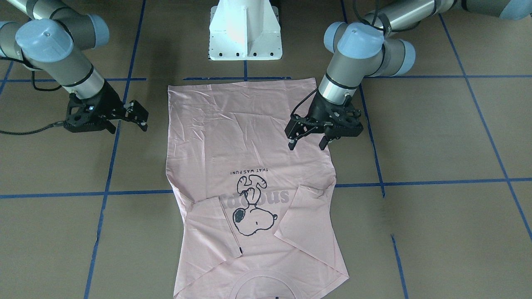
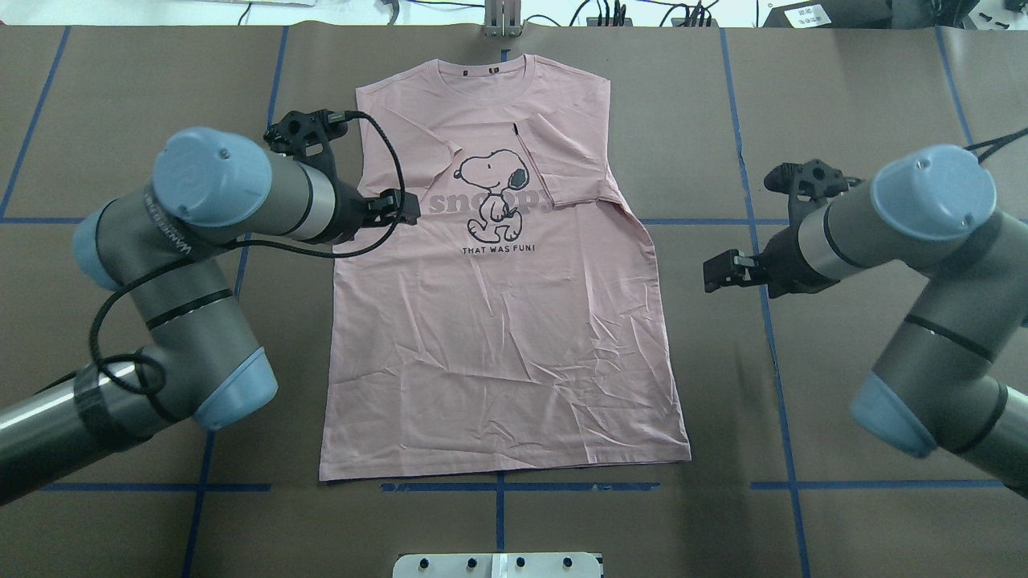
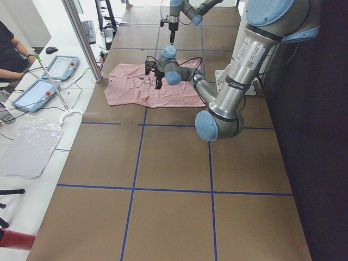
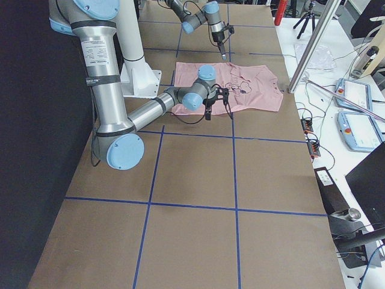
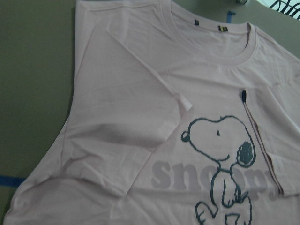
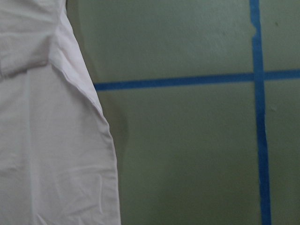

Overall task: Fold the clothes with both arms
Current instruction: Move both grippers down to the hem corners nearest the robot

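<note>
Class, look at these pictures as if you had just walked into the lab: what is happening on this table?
Two robot arms are folding a pale pink T-shirt, which lies print-up on the table. Both sleeves are already folded in over the chest; the body is not yet folded. The left gripper, fingers open, is over the shirt's edge near one folded sleeve. The right gripper, also open, is beside the shirt over bare table. Neither holds any cloth.

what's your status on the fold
Left hand open over shirt. Right hand open, beside it. Sleeves folded in, shirt flat. Nothing in the way.
</note>
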